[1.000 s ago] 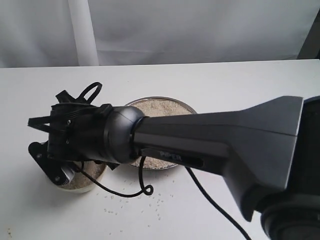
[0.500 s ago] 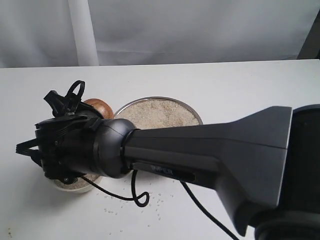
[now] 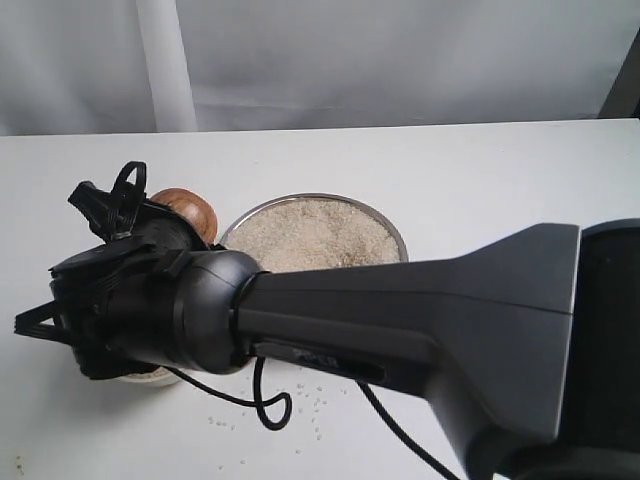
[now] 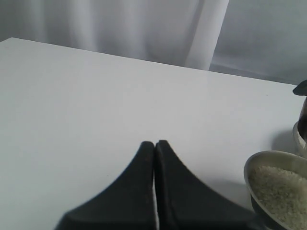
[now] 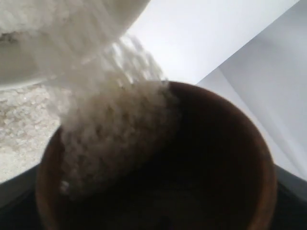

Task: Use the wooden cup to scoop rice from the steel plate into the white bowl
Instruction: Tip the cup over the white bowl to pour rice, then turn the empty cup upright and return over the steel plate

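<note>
My right gripper (image 5: 153, 191) is shut on the wooden cup (image 5: 225, 158), which is tipped so that rice (image 5: 110, 134) spills out over its lip toward the white bowl (image 5: 24, 72). From outside, the cup (image 3: 187, 211) shows reddish-brown behind my right wrist. That wrist hides nearly all of the bowl, apart from a sliver of its rim (image 3: 150, 377). The steel plate (image 3: 390, 222) beside it holds a wide bed of rice (image 3: 315, 238). My left gripper (image 4: 154, 143) is shut and empty over bare table, with the plate's rim (image 4: 249, 175) off to one side.
Loose grains (image 3: 305, 408) lie scattered on the white table (image 3: 480, 180) in front of the plate. A black cable (image 3: 262, 405) loops down from my right wrist. A pale curtain (image 3: 400, 60) closes off the back.
My right wrist has rolled and shifted left over the bowl. The wooden cup has come into sight behind it, and the bowl is now almost covered.
</note>
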